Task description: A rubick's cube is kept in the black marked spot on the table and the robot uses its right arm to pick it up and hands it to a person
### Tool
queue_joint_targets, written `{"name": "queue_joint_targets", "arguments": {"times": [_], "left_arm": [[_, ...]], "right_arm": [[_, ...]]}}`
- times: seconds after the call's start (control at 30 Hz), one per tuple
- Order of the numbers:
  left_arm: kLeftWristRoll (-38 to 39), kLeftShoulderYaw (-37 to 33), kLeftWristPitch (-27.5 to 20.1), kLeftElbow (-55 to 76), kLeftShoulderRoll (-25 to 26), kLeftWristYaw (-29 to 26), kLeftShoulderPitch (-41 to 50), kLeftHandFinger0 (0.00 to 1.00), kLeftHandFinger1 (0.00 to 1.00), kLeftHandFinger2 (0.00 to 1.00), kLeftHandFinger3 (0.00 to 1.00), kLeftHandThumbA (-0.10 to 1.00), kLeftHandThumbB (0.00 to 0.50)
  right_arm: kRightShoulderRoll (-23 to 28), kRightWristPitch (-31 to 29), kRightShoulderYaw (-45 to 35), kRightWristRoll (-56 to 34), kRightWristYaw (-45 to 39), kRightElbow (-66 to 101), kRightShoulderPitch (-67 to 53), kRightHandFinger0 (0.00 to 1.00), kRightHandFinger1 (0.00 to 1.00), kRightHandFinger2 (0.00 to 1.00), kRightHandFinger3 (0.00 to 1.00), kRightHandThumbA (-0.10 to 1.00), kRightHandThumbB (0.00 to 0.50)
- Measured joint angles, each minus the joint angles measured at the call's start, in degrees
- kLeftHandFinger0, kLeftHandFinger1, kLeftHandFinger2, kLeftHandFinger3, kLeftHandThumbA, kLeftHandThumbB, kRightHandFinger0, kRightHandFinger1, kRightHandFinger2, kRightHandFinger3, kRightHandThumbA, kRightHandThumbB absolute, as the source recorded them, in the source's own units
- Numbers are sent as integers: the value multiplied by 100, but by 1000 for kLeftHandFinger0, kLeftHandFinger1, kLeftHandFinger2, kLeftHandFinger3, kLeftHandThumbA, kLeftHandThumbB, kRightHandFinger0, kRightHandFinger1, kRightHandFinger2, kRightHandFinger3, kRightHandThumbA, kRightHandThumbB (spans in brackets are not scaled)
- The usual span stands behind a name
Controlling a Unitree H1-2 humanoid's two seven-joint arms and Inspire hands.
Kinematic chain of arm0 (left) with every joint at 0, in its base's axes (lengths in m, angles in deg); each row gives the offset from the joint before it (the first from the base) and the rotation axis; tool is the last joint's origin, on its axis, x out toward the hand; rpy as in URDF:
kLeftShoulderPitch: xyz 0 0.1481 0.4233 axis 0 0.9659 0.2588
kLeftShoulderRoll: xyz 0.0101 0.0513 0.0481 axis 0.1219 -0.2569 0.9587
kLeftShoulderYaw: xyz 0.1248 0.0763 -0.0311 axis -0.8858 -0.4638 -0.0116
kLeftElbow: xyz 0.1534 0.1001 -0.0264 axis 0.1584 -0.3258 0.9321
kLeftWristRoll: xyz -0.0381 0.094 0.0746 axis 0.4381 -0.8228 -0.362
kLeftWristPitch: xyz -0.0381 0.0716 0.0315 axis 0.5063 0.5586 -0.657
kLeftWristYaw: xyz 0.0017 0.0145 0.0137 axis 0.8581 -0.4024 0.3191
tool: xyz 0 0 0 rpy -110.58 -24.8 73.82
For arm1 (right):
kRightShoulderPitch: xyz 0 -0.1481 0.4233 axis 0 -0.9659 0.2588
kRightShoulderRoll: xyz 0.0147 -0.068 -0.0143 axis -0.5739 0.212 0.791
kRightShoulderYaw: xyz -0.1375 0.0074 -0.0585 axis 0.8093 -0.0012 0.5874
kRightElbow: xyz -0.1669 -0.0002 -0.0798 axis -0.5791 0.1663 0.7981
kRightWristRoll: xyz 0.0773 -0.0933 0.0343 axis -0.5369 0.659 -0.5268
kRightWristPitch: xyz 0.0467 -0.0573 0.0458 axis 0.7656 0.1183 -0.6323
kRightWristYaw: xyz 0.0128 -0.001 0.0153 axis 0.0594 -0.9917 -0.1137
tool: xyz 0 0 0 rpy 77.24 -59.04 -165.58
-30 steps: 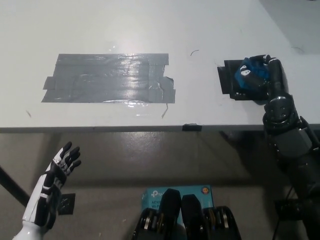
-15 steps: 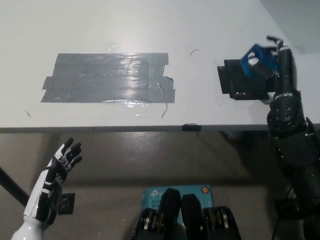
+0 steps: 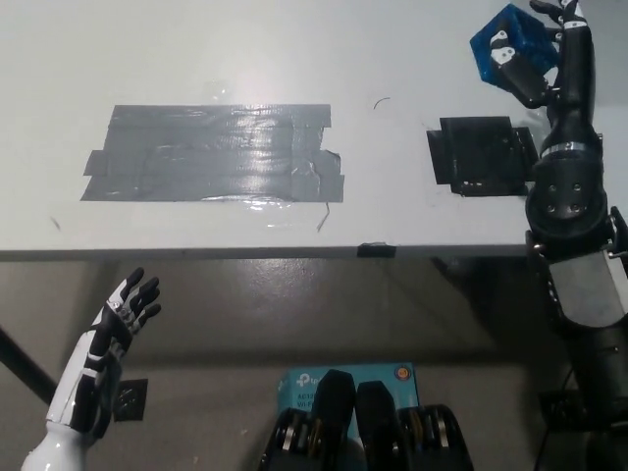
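You can see the right hand [image 3: 548,51] closed around the rubick's cube [image 3: 513,51], holding it clear of the tabletop [image 3: 294,49] near its far right corner. The black marked spot [image 3: 478,157] lies bare near the tabletop's front edge, toward the right end. A grey tape patch [image 3: 216,154] sits left of it. Your left hand [image 3: 123,319] rests off the tabletop's front edge, fingers spread, holding nothing.

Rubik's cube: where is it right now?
Head view, top right: the Rubik's cube is held in the right hand, up beyond the black marked spot, which lies bare on the table.
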Motion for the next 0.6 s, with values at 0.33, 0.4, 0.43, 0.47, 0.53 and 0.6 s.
{"name": "queue_joint_targets", "arguments": {"times": [0.33,0.4,0.43,0.47,0.53,0.6], "left_arm": [[-76,-42,-6,29,-4,0,161,1000,1000,1000,1000,1000,135],[-93,-42,-5,41,-4,0,192,1000,1000,1000,1000,1000,136],[-99,-43,-5,46,-4,0,198,1000,1000,1000,1000,1000,146],[-102,-44,-5,53,-4,0,199,1000,1000,1000,1000,1000,150],[-104,-43,-4,71,-4,0,193,1000,1000,1000,1000,1000,157],[-107,-42,-5,77,-4,0,190,1000,1000,1000,1000,1000,161]], "right_arm": [[-31,-17,56,95,-1,-541,391,9,380,853,975,-100,177],[-46,-18,58,97,-1,-728,460,14,391,851,946,-100,182],[-52,-19,58,98,-1,-831,500,10,390,846,937,-100,180],[-58,-33,66,100,0,-972,557,0,380,817,904,-100,187],[-69,-65,80,109,3,-1185,656,0,379,808,892,-100,186],[-88,-100,95,116,15,-1371,759,1,400,815,901,-100,183]]}}
